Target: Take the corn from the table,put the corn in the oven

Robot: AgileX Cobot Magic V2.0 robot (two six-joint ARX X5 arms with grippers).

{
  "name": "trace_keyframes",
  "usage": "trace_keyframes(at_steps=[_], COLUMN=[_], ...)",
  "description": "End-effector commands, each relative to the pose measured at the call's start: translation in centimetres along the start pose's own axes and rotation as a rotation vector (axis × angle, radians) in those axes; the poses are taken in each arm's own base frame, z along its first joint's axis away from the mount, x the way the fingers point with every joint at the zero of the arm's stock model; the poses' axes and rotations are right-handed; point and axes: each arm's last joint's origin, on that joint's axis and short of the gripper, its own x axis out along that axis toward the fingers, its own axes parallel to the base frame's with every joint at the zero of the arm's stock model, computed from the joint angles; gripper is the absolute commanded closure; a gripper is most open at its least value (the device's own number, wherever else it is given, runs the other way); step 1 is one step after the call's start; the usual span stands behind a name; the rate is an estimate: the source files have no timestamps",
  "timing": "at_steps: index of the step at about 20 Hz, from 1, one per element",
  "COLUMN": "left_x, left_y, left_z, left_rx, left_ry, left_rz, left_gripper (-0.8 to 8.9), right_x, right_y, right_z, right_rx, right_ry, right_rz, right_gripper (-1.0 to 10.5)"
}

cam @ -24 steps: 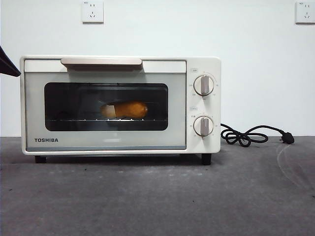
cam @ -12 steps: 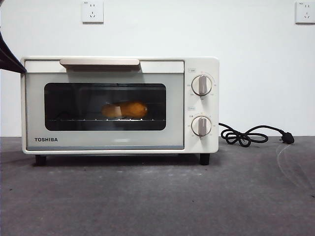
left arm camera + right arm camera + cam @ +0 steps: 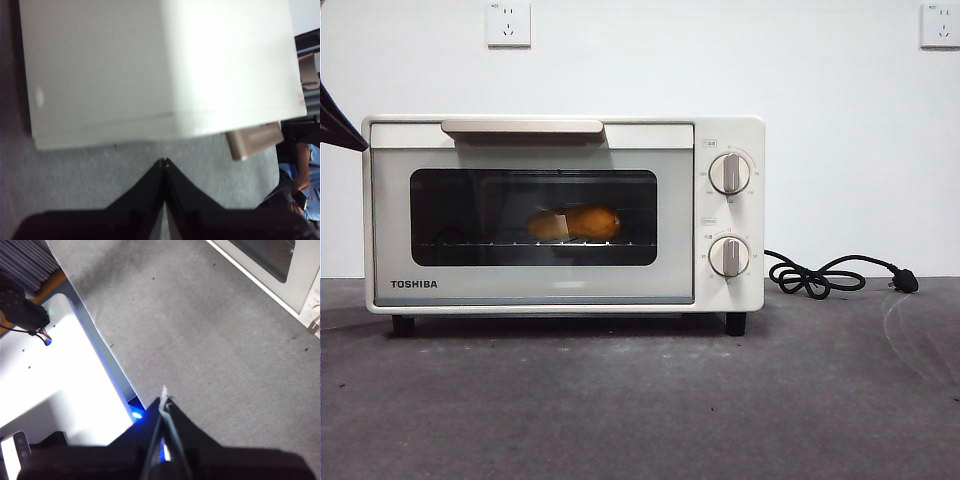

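Observation:
The cream-white Toshiba oven (image 3: 565, 215) stands on the dark grey table (image 3: 640, 400) with its door closed. Through the dark window the yellow-orange corn (image 3: 575, 223) lies on the wire rack inside. My left gripper (image 3: 163, 162) is shut with nothing in it, beside the oven's left end; its beige handle (image 3: 252, 142) pokes out past the edge. In the front view this arm shows as a black tip (image 3: 335, 125) at the left edge. My right gripper (image 3: 164, 401) is shut and empty over the table, well away from the oven's front (image 3: 280, 265).
A black power cord (image 3: 830, 275) with its plug lies on the table to the right of the oven. Two round knobs (image 3: 730, 173) sit on the oven's right panel. A white base with a blue light (image 3: 60, 380) borders the table beside the right gripper.
The black arm tip at the left edge has shifted slightly. Compared with a second ago the oven sits a touch further left in the picture. The corn has stayed on the rack.

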Motion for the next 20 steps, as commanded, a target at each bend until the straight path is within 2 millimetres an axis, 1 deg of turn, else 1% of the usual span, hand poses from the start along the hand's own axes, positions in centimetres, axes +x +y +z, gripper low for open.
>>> trace_keyframes(at_steps=[1,5,8,10,12,15,17,20], left_x=[-0.5,-1.3,-2.3,-3.0,-3.8,-5.0,-5.8,-7.1], left_y=[-0.7,-2.3,-4.2,-6.0,-7.8,-10.3,-11.7,-13.9], left_z=[-0.5,-1.4,-2.4,-3.4,-4.7,-6.8,-8.1,-10.6], left_rx=[0.062,0.116,0.175,0.227,0.291,0.383,0.417,0.473], left_ry=[0.012,0.017,0.003,-0.004,-0.017,-0.056,-0.094,-0.156], left_rz=[-0.004,-0.008,-0.015,-0.019,0.019,0.134,0.190,0.224], left_gripper=[8.21,8.21,8.20,8.21,8.20,8.20,8.21,8.21], right_x=[0.2,0.2,0.2,0.2,0.1,0.1,0.1,0.1], right_y=[-0.1,-0.1,-0.1,-0.2,-0.2,-0.3,-0.4,-0.5], right_z=[0.1,0.1,0.2,0.4,0.5,0.9,1.0,1.1], right_rx=[-0.010,-0.013,-0.015,-0.019,-0.029,-0.015,-0.005,-0.003], right_ry=[-0.002,-0.006,-0.017,-0.028,-0.044,-0.074,-0.090,-0.088], right_rz=[0.006,0.005,0.001,-0.002,-0.008,-0.017,-0.023,-0.070], right_gripper=[9.5,9.5,9.5,9.5,9.5,9.5,9.5,9.5])
